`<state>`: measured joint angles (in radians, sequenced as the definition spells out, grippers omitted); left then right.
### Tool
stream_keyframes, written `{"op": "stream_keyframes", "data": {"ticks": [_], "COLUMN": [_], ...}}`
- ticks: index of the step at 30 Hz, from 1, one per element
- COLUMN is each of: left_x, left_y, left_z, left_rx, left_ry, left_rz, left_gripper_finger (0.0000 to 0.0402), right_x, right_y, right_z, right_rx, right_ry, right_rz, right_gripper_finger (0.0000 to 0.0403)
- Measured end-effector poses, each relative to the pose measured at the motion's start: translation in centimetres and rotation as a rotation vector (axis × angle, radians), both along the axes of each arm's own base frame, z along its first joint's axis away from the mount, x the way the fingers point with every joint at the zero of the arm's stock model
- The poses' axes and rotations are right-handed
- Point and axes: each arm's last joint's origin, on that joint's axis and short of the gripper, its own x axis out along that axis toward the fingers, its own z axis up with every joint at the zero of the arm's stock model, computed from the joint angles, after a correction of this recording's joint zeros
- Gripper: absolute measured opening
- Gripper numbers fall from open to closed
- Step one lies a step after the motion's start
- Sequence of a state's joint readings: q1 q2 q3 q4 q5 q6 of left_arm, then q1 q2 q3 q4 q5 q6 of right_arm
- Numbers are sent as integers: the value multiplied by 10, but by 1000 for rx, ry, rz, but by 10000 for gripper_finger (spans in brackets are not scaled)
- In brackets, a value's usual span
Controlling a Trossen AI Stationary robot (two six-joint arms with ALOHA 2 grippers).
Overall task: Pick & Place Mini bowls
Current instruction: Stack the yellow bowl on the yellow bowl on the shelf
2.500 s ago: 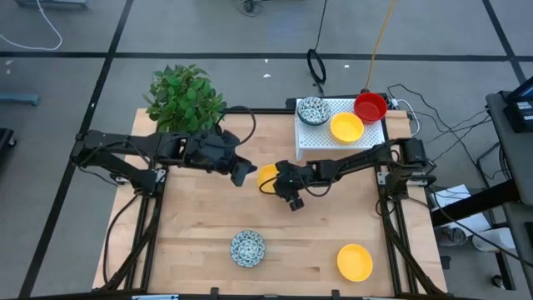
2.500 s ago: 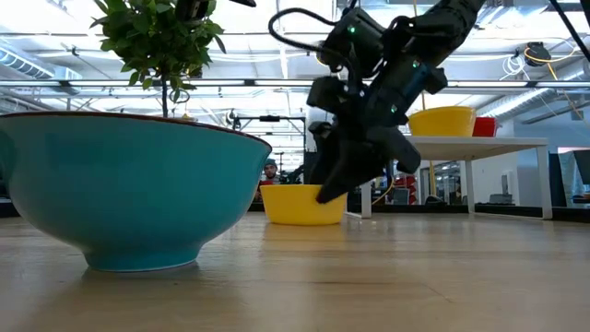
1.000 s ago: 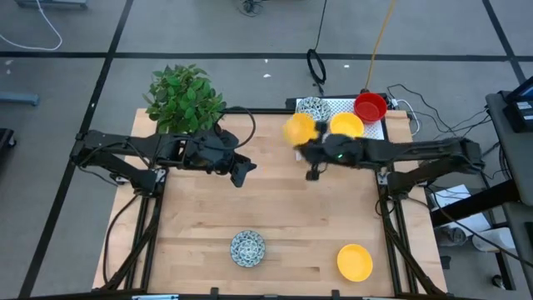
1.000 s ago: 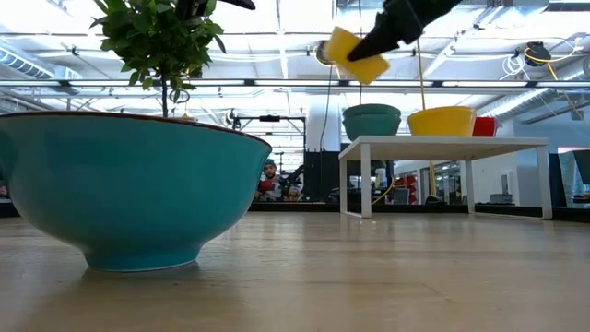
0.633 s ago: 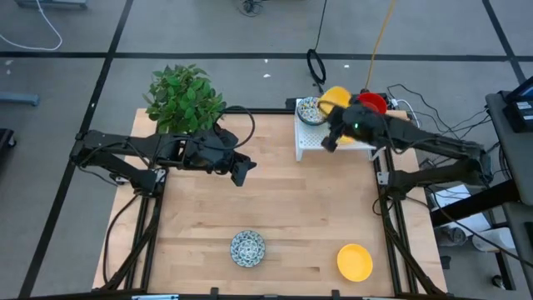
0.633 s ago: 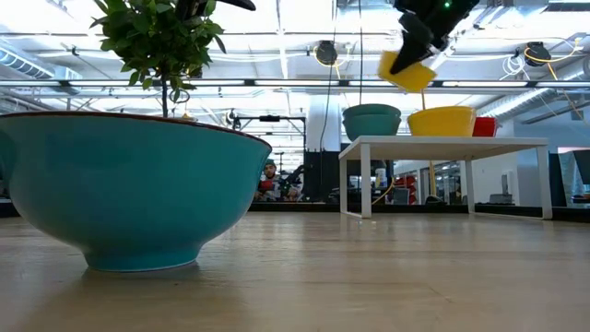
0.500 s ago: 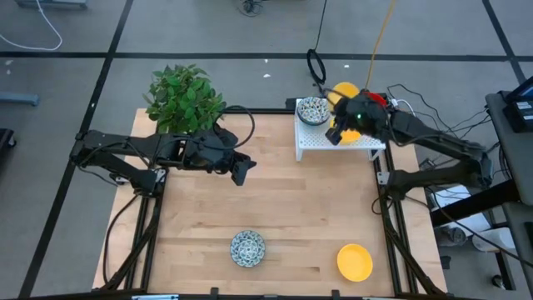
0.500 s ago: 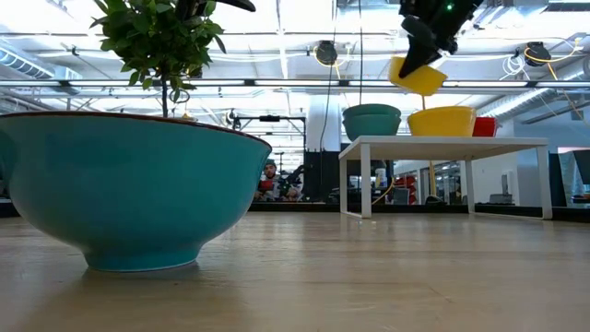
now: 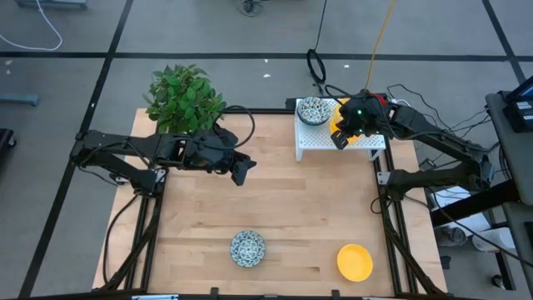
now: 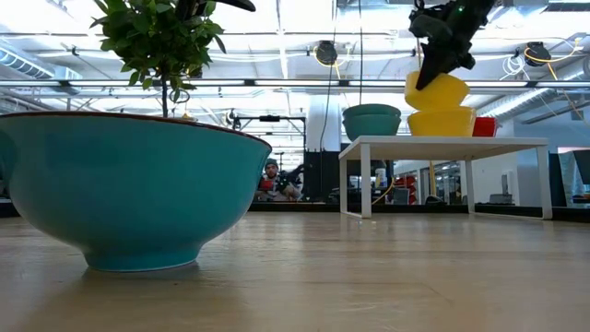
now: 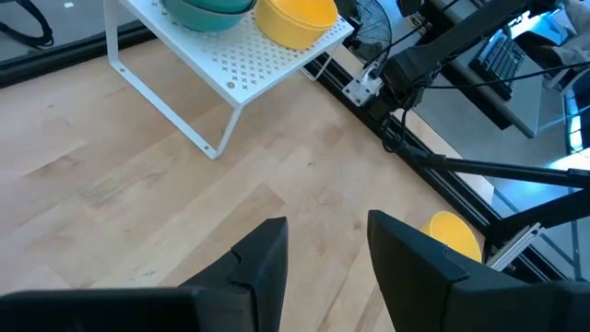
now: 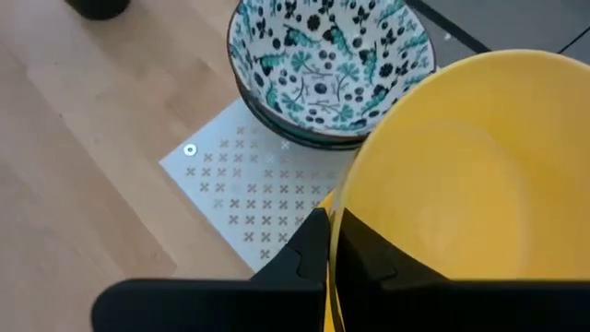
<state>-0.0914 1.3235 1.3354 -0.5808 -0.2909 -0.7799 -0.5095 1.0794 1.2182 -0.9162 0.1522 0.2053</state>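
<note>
While clamping yellow bowl (image 12: 461, 175), right gripper (image 9: 344, 133) above rack (image 9: 312, 137)

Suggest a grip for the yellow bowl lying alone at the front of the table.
Pinch the rim of the yellow bowl from straight above, one finger inside the wall and one outside. It sits upright and open on the bare table, nothing beside it, so any point on the rim looks reachable. The right gripper holds its bowl that same way.
</note>
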Motion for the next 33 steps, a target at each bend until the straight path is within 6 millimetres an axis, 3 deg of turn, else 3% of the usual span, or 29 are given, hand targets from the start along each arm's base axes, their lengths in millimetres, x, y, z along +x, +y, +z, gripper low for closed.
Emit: {"op": "stream_keyframes", "data": {"ticks": [22, 33], "left_x": [0, 0], "left_y": [0, 0], "left_z": [0, 0], "left_rx": [-1, -1], "left_ry": [0, 3], "left_rz": [0, 0], "left_gripper_finger": [152, 152], "right_x": [13, 13], "right_y": [-7, -6], "right_z": [-20, -21], "right_rx": [98, 117], "right_ry": [118, 115], "right_rz": [-35, -19], "right_gripper_finger": [1, 39]}}
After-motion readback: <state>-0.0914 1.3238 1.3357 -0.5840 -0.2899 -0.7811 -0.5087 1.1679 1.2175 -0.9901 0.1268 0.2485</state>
